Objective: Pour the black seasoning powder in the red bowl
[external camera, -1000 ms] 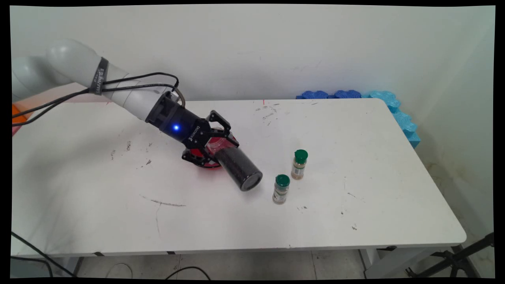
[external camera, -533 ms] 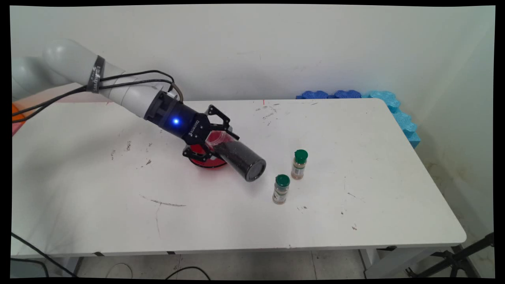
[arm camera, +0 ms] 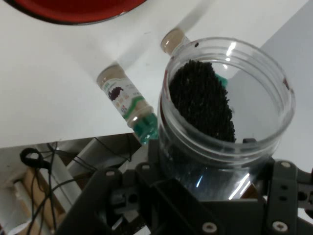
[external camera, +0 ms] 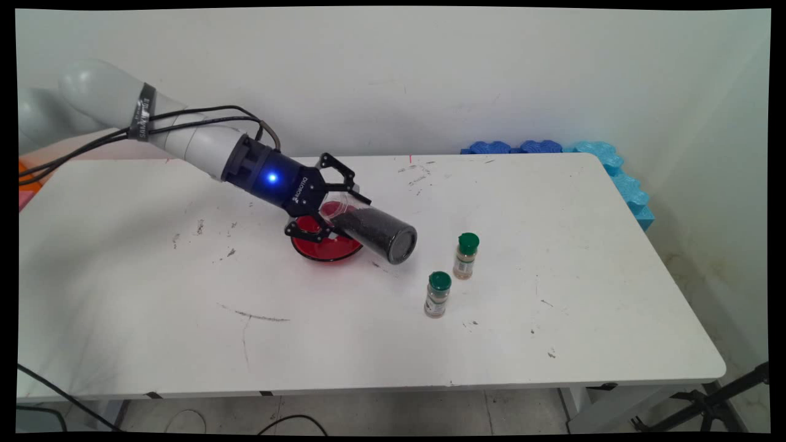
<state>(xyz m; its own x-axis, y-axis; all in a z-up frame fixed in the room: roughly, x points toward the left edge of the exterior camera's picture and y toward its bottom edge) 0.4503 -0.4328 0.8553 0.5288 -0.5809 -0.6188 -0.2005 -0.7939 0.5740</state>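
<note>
We see the tool (external camera: 334, 205) pinching a clear plastic jar (external camera: 374, 233) partly filled with dark granules (arm camera: 203, 100), its two fingers pressed against the jar's wall near the open mouth. The jar hangs tilted, almost lying over, its closed base pointing toward the tabletop's (external camera: 552, 344) right edge and its mouth turned back toward the arm, above the middle of the tabletop. Just beneath the tool sits a red bowl (external camera: 325, 245), a little toward the far edge from centre. Two small spice bottles with green caps stand upright nearer the right edge: one (external camera: 466, 255) farther back, the other (external camera: 437, 294) closer to the near edge, the pair near each other but apart. We judge the jar to be light, stiff and smooth-walled, so likely slippery; its loose granules would shift as it tilts and could spill from the lidless mouth. A grip across the wall below the rim looks soundest to us.
</note>
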